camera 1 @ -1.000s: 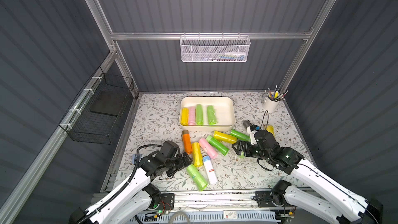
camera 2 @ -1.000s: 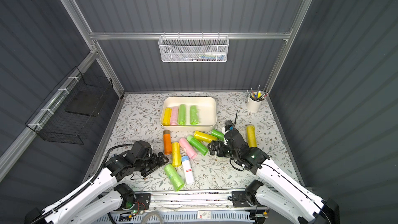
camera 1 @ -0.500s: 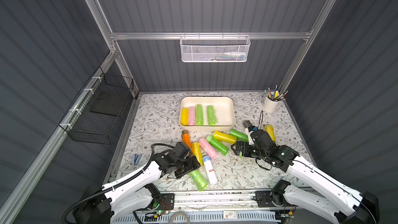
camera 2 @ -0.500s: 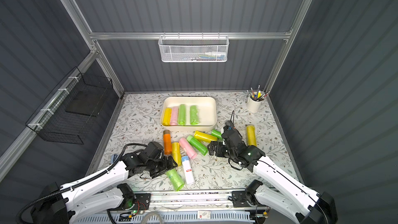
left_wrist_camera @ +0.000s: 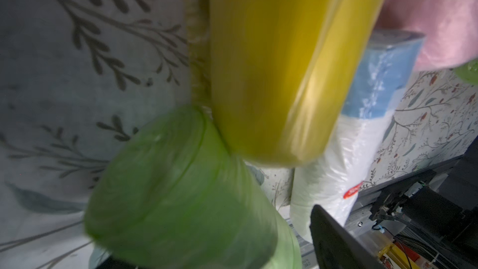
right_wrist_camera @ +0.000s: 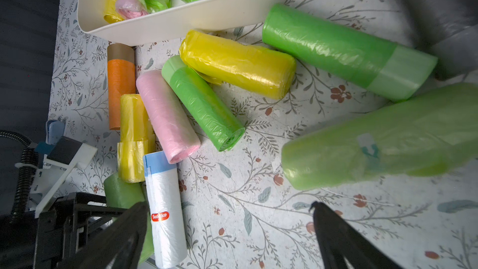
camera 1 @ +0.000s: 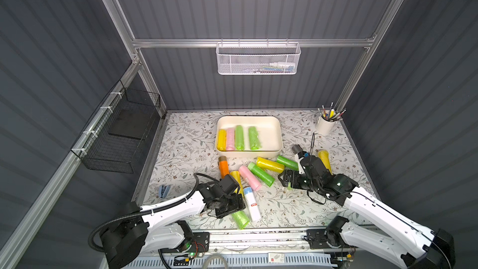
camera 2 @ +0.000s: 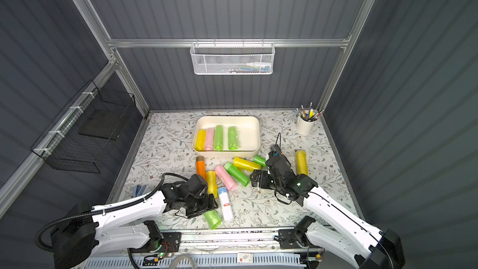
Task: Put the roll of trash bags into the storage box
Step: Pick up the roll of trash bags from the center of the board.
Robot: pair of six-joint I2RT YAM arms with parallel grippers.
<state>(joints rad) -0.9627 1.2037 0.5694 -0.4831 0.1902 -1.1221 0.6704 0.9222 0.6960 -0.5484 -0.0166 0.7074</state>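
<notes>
Grey-walled booth, floral tabletop, storage box

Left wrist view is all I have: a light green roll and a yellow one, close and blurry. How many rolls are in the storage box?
Observer: Four rolls lie side by side in the storage box: yellow, pink and two green.
Operator: Right gripper busy?
Observer: No. The right gripper is open, with nothing between its fingers, low over the table.
Operator: Any stray away from the pile?
Observer: A lone yellow roll lies apart, on the pencil cup side of the right arm.
</notes>
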